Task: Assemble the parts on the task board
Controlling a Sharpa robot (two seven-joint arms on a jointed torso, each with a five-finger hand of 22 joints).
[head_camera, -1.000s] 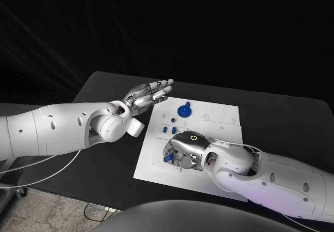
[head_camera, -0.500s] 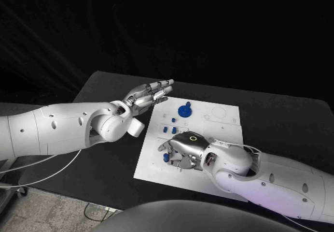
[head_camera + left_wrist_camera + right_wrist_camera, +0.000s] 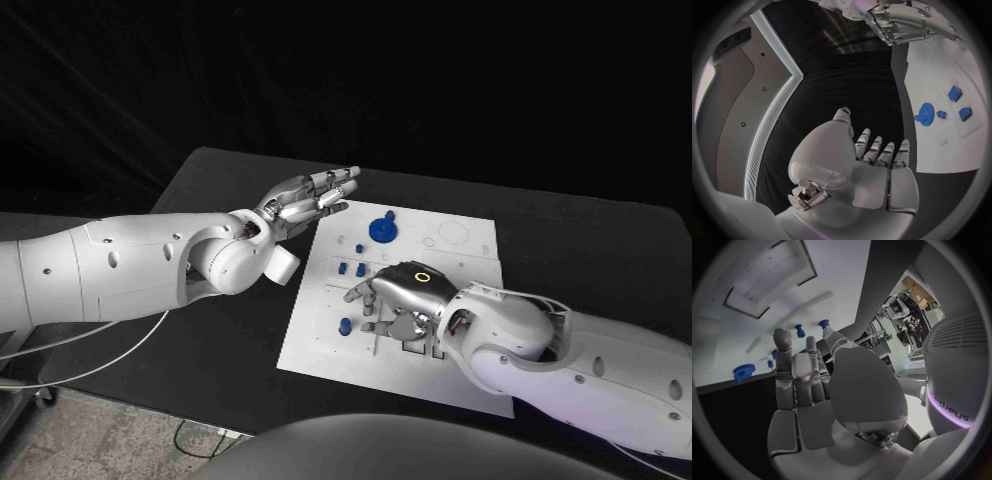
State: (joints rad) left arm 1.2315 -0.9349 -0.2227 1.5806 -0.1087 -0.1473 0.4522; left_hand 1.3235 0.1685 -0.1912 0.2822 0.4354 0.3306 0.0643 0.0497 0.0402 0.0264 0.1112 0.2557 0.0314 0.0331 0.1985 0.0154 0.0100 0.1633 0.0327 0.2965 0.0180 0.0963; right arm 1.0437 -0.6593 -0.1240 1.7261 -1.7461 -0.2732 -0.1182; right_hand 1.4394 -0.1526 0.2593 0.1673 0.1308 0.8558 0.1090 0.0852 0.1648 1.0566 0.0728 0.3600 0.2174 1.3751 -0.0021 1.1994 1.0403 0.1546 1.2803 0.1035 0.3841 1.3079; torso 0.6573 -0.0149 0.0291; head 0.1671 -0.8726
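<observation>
The task board (image 3: 315,345), a white plate, is lying in the middle of the black desk (image 3: 188,340), its long side running from near to far. A blue gear (image 3: 382,229) is sitting on the board's far part, close to its left edge. Just nearer than the gear, two small blue blocks (image 3: 359,268) are standing side by side. Nearer still, a small round blue part (image 3: 345,324) is resting on the board by its left edge. In the left wrist view the gear (image 3: 927,113) is showing with a tiny blue piece (image 3: 941,114) just beside it and the blocks (image 3: 965,113) a little further along the board (image 3: 932,150).

The right hand (image 3: 400,300) is hovering over the middle of the board, back side up, its fingers (image 3: 359,291) spread apart and reaching toward the board's left side, between the blocks and the round part. Whether the fingertips are touching the board cannot be told. In the right wrist view the right hand's (image 3: 811,390) fingers are partly bent and apart, holding nothing, with blue parts (image 3: 799,331) on the white board (image 3: 748,330) beyond them.

The left hand (image 3: 306,201) is hanging above the desk just left of the board's far left corner, palm facing sideways, fingers stretched out side by side and carrying nothing; the left wrist view is showing the same flat, empty palm (image 3: 873,165).
</observation>
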